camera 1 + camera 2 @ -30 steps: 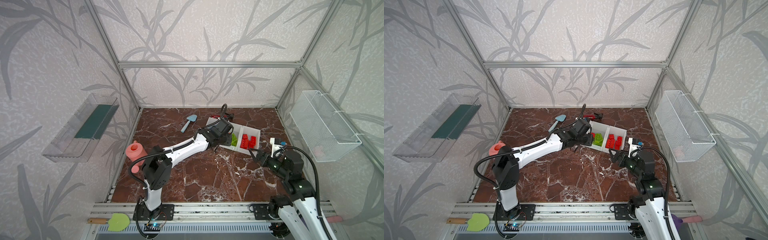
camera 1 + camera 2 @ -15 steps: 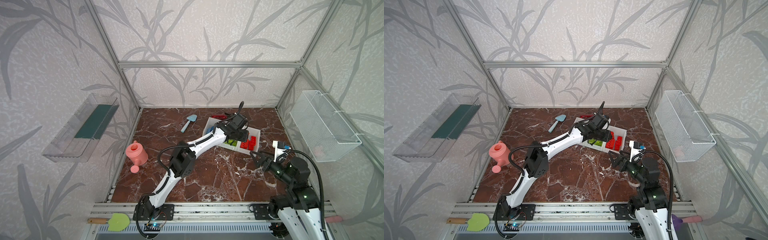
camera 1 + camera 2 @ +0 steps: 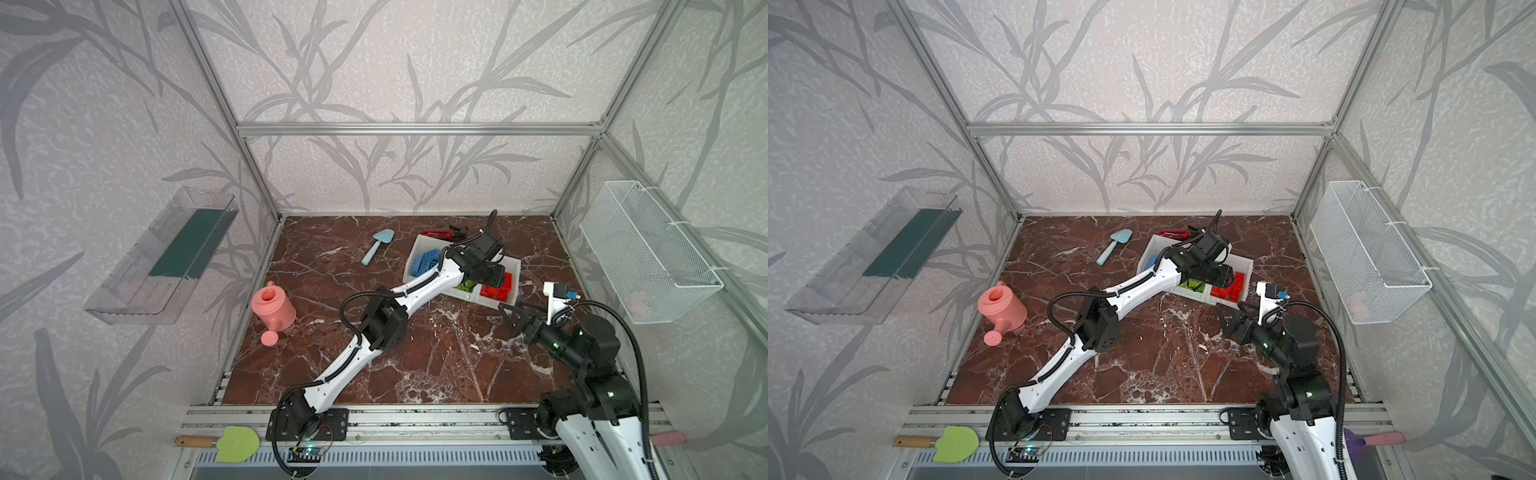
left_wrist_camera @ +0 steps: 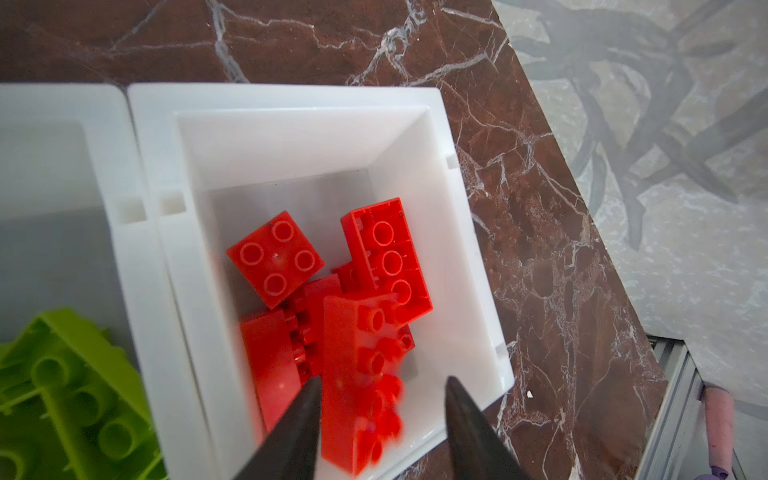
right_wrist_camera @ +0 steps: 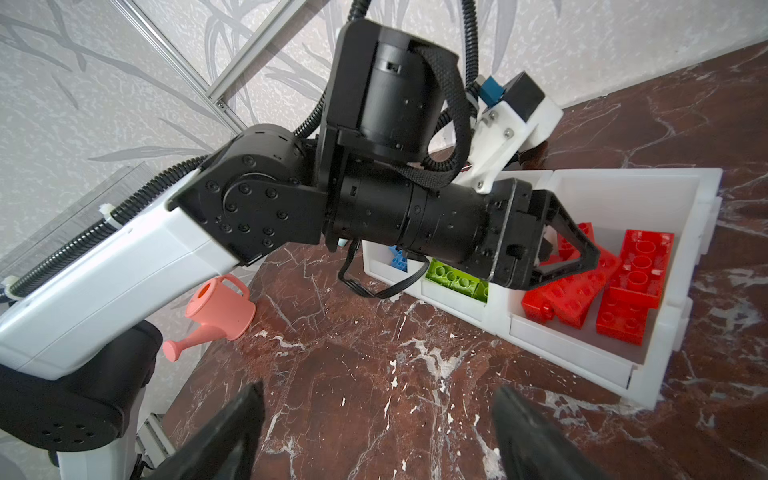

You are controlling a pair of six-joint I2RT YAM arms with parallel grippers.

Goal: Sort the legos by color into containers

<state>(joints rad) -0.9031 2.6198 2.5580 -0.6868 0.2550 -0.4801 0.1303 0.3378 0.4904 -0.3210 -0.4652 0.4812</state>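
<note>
Stretching across the middle, the left arm hangs the left fingers over the end compartment of the containers, the one that holds the red legos. In both top views the arm's black wrist covers much of that row, so the gap between those fingers cannot be read there. Green legos peep out of the middle compartment under the arm. Blue legos fill the other end compartment, though in a top view only a sliver of blue shows. The right fingers stand spread just in front of the containers, over bare surface, with nothing between them.

From the left wrist, the left fingers are apart with a long red brick between them, in line with the red compartment. Its near end is smeared with blur. One finger sits right at its edge and the other stands clear, so contact is hard to tell. Other red legos lie heaped below, among them a square four-stud brick. The green legos next door are cut off by the picture's edge.

From the right wrist, only the tips of the right fingers show – wide apart, nothing held. The left arm hides the blue compartment save a scrap. A pink watering can stands well apart from the containers.
</note>
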